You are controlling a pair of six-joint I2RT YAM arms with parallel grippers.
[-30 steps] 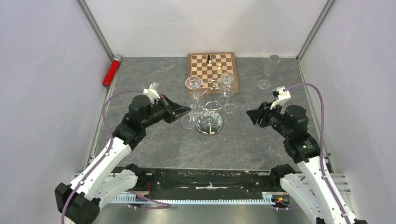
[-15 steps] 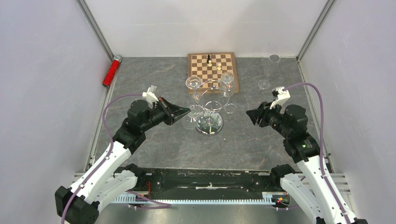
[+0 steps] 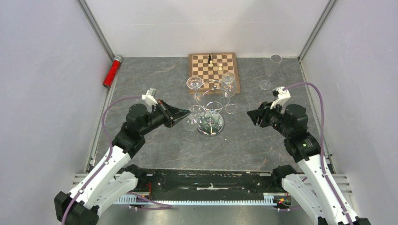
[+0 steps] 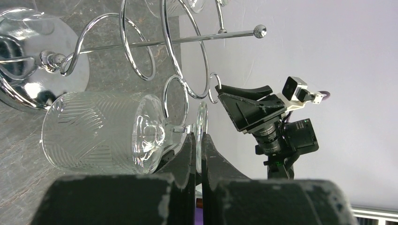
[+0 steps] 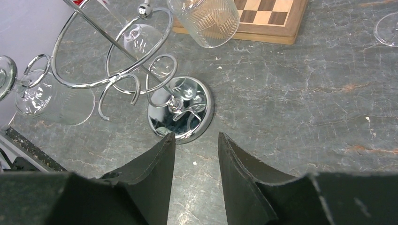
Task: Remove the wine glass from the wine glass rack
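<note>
Left claw [image 3: 188,111] has barely moved, clamped on wine glass [image 4: 101,133] foot

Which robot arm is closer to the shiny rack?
Left. The left gripper is right beside the rack, jaws shut on the foot of a glass. The right gripper hangs open farther away on the rack's other side, touching nothing.

White-and-black arms [image 3: 105,164]; purple cables [image 3: 323,126]

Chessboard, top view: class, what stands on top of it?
On the chessboard stand a dark piece and pale pieces. Two glasses hanging from the wine glass rack cover parts of its near edge.
</note>
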